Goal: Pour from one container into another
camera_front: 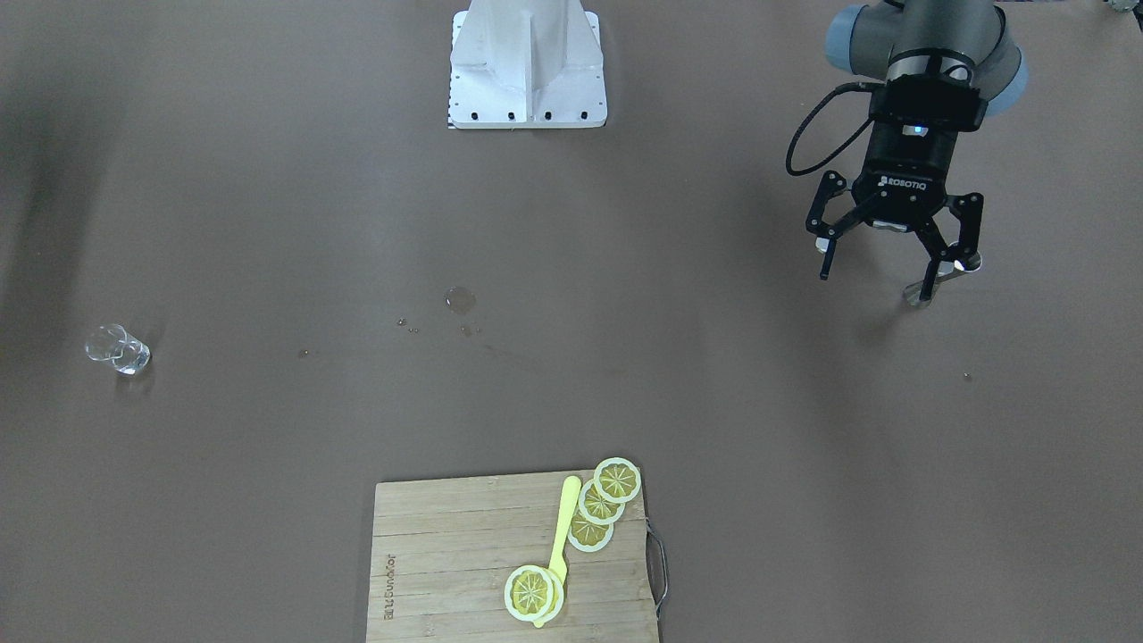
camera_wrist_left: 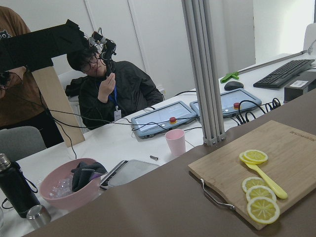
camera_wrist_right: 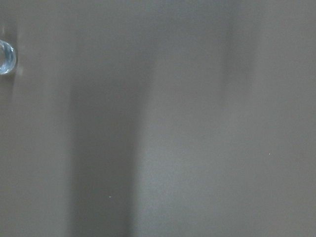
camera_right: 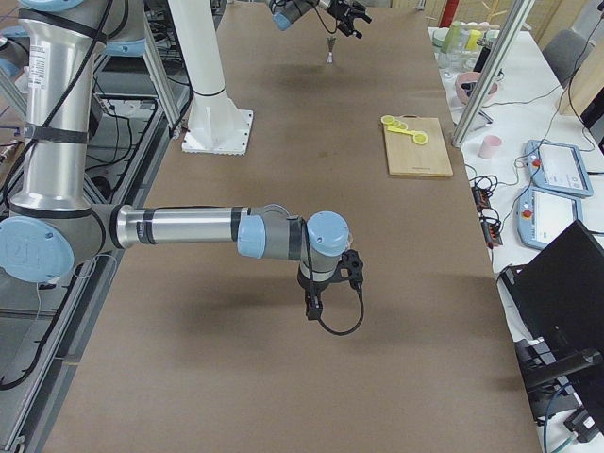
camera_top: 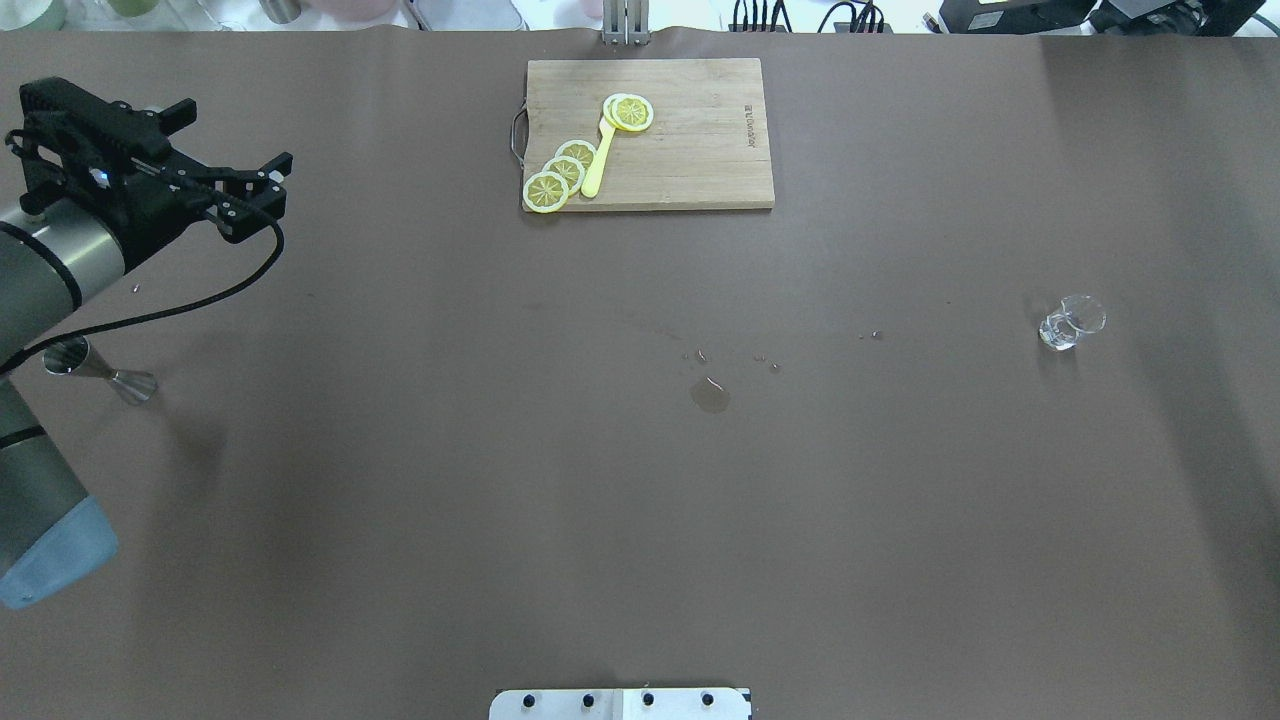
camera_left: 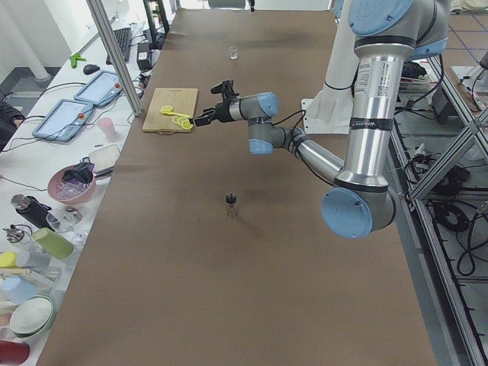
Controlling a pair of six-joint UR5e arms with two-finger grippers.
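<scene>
A small metal jigger (camera_top: 95, 370) stands on the brown table at my left side; it also shows in the left side view as the jigger (camera_left: 230, 204). My left gripper (camera_front: 875, 286) hangs above it, open and empty, pointing toward the far edge, apart from the jigger (camera_front: 938, 281). A small clear glass (camera_top: 1070, 322) stands far off on the right side, the same glass (camera_front: 118, 348). The right gripper (camera_right: 330, 283) hovers low over bare table; it shows in the right side view, open and empty. The glass (camera_wrist_right: 5, 57) clips the right wrist view's left edge.
A wooden cutting board (camera_top: 690, 150) with lemon slices (camera_top: 560, 175) and a yellow utensil (camera_top: 597, 160) lies at the far middle edge. A small puddle (camera_top: 710, 395) with droplets marks the table centre. Operators and clutter sit beyond the far edge.
</scene>
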